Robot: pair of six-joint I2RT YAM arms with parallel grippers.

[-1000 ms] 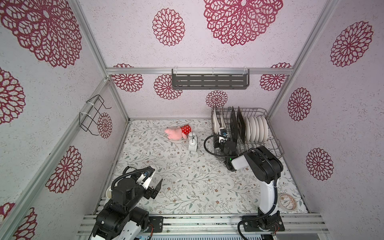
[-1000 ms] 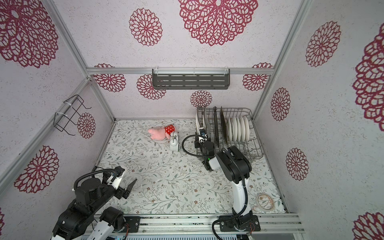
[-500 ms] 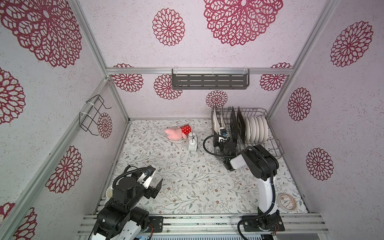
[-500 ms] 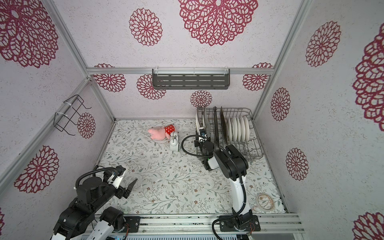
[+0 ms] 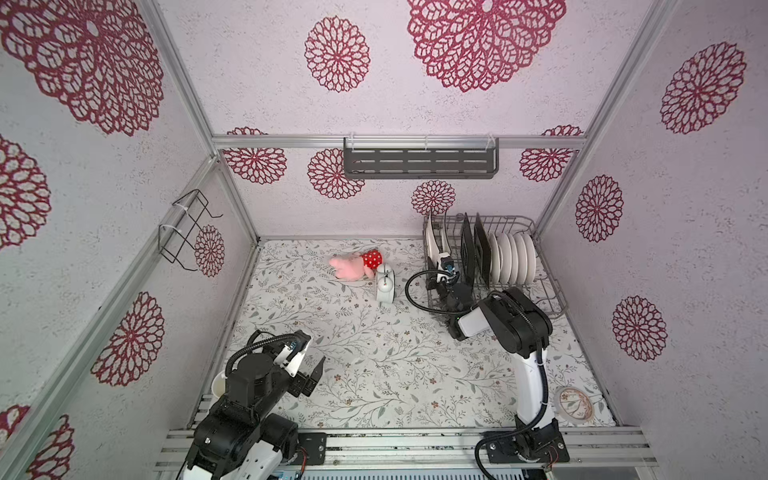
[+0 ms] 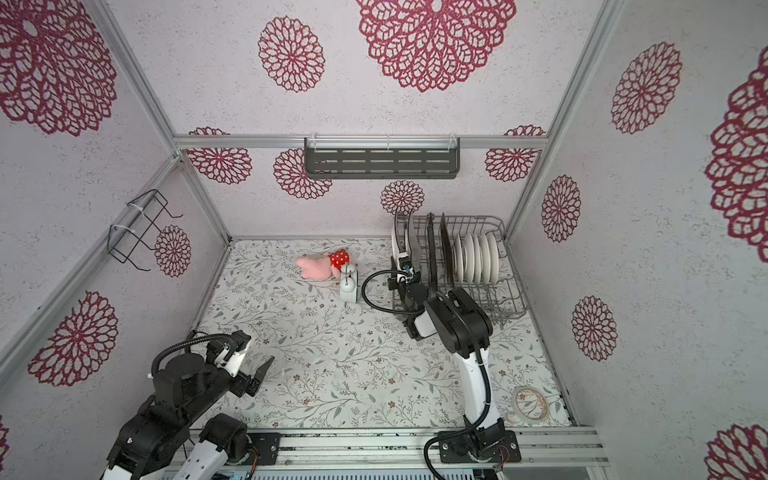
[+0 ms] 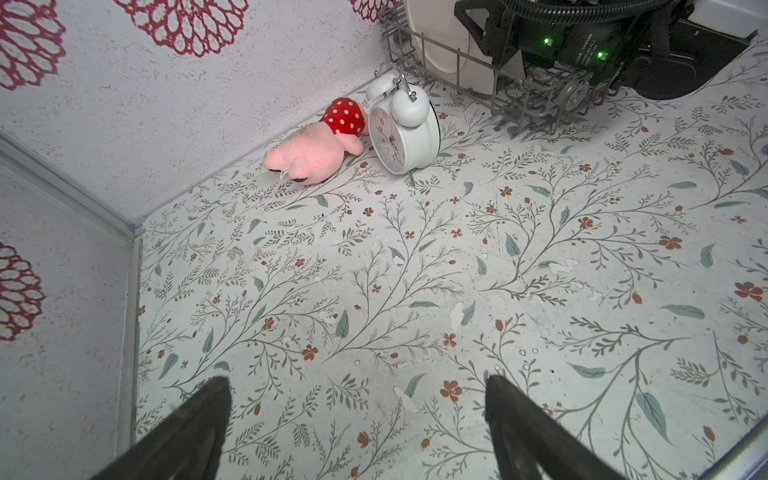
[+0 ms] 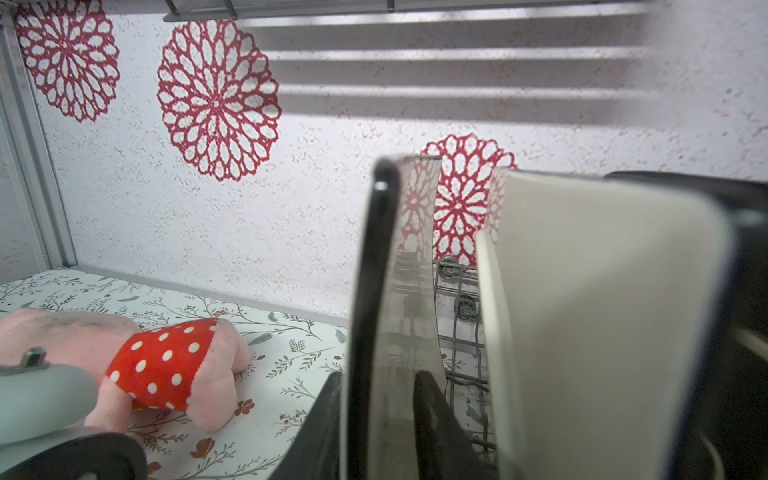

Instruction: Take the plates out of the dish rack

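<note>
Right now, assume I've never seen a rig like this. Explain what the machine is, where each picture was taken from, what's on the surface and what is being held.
The machine is two robot arms, each ending in a two-fingered gripper. Both top views look down on the whole booth from above. The other two pictures come from cameras on the arms' wrists.

On the flowered table are a dish rack, a white alarm clock and a pink plush toy. The rack holds round white plates and dark square plates.

The left gripper is open and empty. The right gripper has its jaws either side of a black-rimmed white plate in the rack. Whether it grips firmly is unclear.
</note>
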